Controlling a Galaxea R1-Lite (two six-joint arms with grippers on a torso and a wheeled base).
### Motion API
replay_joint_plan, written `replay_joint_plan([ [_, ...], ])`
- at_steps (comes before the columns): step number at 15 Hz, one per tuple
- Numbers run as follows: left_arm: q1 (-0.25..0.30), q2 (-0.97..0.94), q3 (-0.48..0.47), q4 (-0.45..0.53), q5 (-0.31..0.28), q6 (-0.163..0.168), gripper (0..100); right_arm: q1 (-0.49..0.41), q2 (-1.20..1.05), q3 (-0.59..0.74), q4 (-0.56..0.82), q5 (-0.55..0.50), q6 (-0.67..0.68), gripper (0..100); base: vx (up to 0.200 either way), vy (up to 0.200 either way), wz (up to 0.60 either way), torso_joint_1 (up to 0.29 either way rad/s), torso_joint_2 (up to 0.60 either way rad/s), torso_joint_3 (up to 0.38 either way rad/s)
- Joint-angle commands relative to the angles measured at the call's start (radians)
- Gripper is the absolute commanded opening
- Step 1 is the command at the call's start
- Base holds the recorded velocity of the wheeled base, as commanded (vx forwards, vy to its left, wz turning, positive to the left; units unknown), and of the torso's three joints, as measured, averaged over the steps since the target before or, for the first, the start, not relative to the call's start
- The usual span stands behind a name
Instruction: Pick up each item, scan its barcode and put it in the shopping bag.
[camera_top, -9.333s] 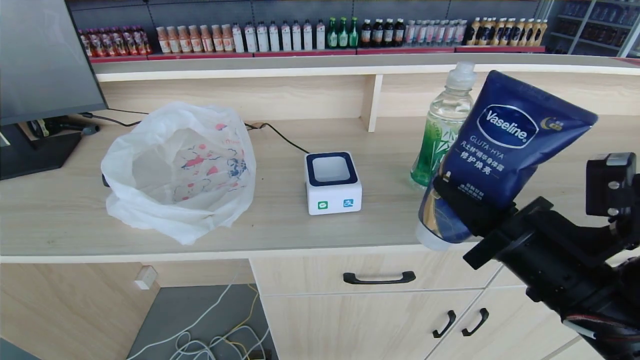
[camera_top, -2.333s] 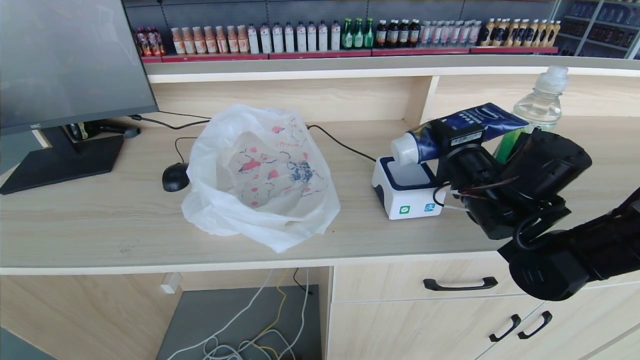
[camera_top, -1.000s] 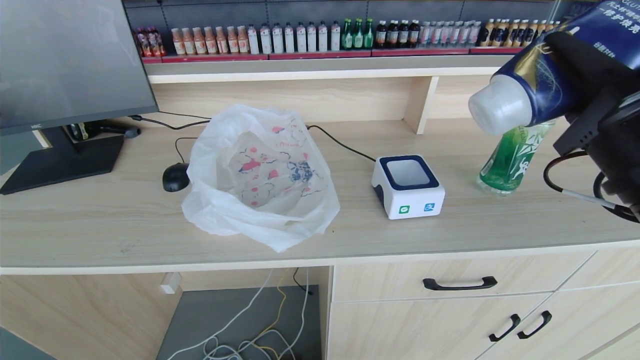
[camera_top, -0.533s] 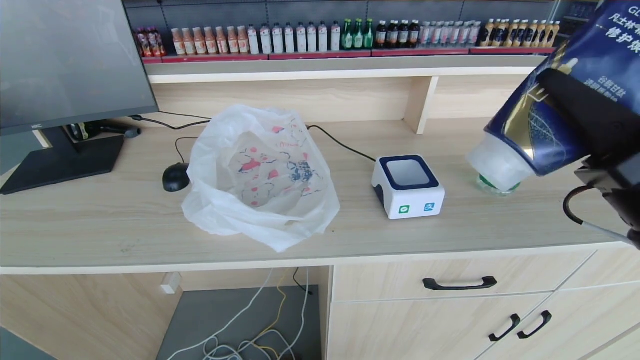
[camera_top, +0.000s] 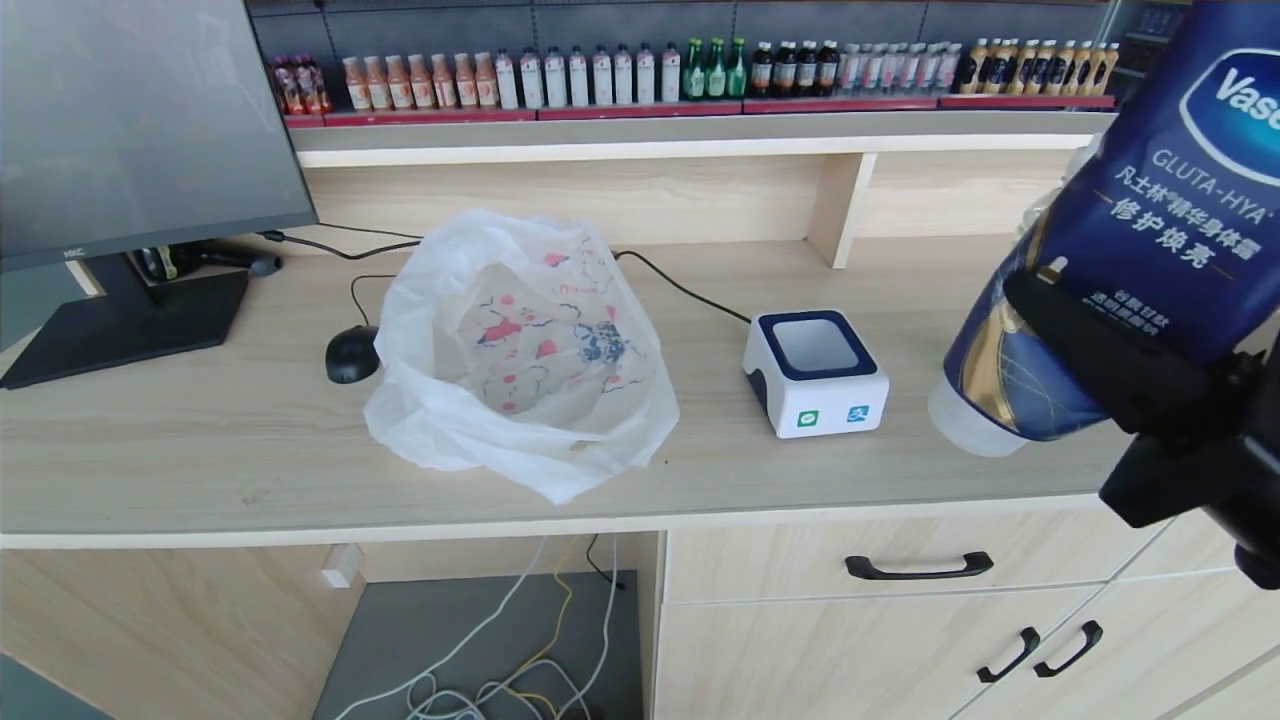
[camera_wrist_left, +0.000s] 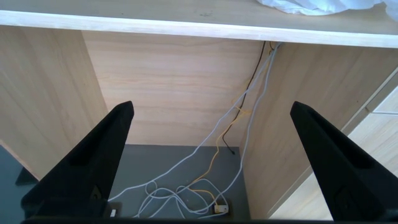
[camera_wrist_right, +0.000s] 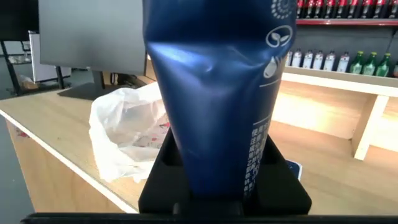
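Observation:
My right gripper (camera_top: 1100, 365) is shut on a dark blue lotion tube (camera_top: 1130, 250), held in the air at the right, above the counter's front edge. The tube's white cap (camera_top: 965, 425) points down and its print faces the head camera. In the right wrist view the tube (camera_wrist_right: 217, 93) stands between the gripper's (camera_wrist_right: 224, 171) black jaws. The white shopping bag (camera_top: 520, 345) lies open on the counter, left of the white scanner (camera_top: 815, 372) with its dark blue rim. My left gripper (camera_wrist_left: 211, 162) hangs open in front of the counter.
A clear bottle (camera_top: 1040, 215) shows as a sliver behind the tube. A monitor (camera_top: 140, 120) on its stand and a black mouse (camera_top: 350, 353) sit left of the bag. A raised ledge (camera_top: 700, 145) runs behind the counter. Drawers (camera_top: 920, 565) and cables (camera_top: 470, 660) lie below.
The right arm has swung the tube up to a steeper, cap-down pose nearer the head camera, covering the green bottle. Bag and scanner have not moved.

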Motion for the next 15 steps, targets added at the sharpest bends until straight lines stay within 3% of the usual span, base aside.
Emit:
replay_joint_plan([
  [1,0.000,0.000,0.000,0.000,0.000,0.000,100,-0.070,0.096,-0.040,-0.011,-0.001,0.002,0,0.000,0.000,0.00,0.000,0.00,0.000],
  [3,0.000,0.000,0.000,0.000,0.000,-0.002,100,-0.152,0.149,-0.100,-0.038,-0.001,0.004,0,0.000,0.000,0.00,0.000,0.00,0.000],
  [5,0.000,0.000,0.000,0.000,0.000,-0.002,100,-0.171,0.166,-0.123,-0.047,-0.001,0.004,0,0.000,0.000,0.00,0.000,0.00,0.000],
  [15,0.000,0.000,0.000,0.000,0.000,-0.003,100,-0.169,0.274,-0.195,-0.075,0.000,0.033,0,0.000,0.200,0.00,0.002,0.00,0.003],
])
